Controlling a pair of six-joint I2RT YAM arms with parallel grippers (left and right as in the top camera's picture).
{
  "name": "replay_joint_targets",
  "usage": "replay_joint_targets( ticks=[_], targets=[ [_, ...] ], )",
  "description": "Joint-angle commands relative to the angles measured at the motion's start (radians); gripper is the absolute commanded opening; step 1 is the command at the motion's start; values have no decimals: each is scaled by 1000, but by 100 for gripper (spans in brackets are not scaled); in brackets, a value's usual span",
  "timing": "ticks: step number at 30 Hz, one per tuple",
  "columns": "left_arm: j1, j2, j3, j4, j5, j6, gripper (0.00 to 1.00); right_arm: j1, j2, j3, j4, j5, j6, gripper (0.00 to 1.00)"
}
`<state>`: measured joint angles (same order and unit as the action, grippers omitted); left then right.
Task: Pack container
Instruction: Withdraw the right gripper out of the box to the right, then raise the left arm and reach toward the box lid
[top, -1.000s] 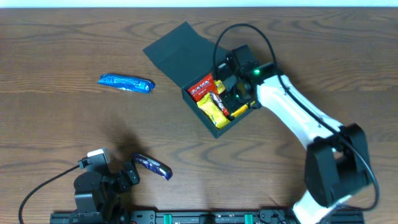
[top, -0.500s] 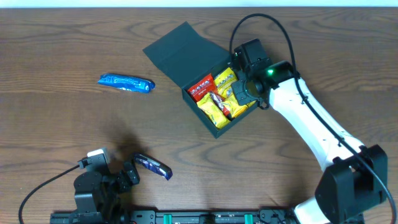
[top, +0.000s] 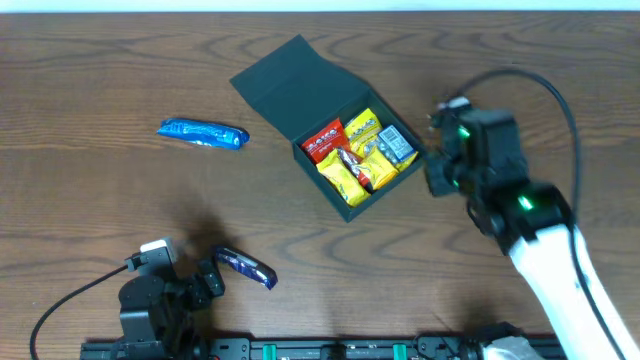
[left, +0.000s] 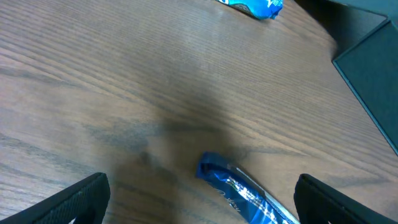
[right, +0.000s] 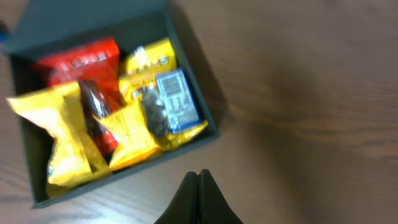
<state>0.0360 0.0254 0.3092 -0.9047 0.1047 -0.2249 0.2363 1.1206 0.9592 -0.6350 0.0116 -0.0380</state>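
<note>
The dark teal container (top: 352, 207) sits open at the table's middle, its flap lid (top: 285, 85) laid back to the upper left. It holds several red and yellow snack packets (top: 358, 155), also seen in the right wrist view (right: 112, 118). My right gripper (right: 199, 177) is shut and empty, just off the box's right side (top: 436, 178). A dark blue packet (top: 246, 267) lies near the front left, just right of my left gripper's open fingers (left: 199, 199). A bright blue packet (top: 203, 133) lies left of the box.
The table's far edge runs along the top of the overhead view. A black rail (top: 320, 350) runs along the front edge. The box lid's corner shows at the right of the left wrist view (left: 370, 68).
My right gripper has pulled out of the container and moved right. A blue-labelled packet now shows in the box's right corner. The left arm has not moved.
</note>
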Motion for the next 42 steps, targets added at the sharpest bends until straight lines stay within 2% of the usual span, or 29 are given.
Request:
replay_joint_targets(
  ticks=[1, 2, 3, 4, 5, 6, 11, 31, 33, 35, 42],
  targets=[
    [3, -2, -16, -60, -3, 8, 96, -89, -150, -82, 46, -78, -58, 9],
    [3, -2, -16, -60, -3, 8, 95, -120, -198, -122, 71, -100, -77, 13],
    [3, -2, -16, -60, -3, 8, 95, -150, -246, -170, 106, -146, -117, 21],
    [3, -2, -16, -60, -3, 8, 95, -167, -283, -216, 136, -196, -186, 36],
    [3, -2, -16, -60, -3, 8, 95, -171, -302, -241, 153, -212, -233, 41],
    [3, -2, -16, -60, -3, 8, 95, -170, -319, -272, 182, -214, -276, 99],
    [3, -2, -16, -60, -3, 8, 95, -171, -327, -331, 254, -214, -277, 99],
    [3, -2, -16, -60, -3, 8, 96, -171, -164, -333, 223, -211, -277, 99],
    [3, -2, -16, -36, -46, 34, 95, -171, -148, -333, 223, -211, -277, 99],
    [3, -2, -13, 41, -23, 34, 95, -171, -137, -333, 223, -211, -277, 99],
    [3, 1, 154, 19, 26, -8, 96, -171, -114, -333, 222, -211, -277, 99]
  ],
)
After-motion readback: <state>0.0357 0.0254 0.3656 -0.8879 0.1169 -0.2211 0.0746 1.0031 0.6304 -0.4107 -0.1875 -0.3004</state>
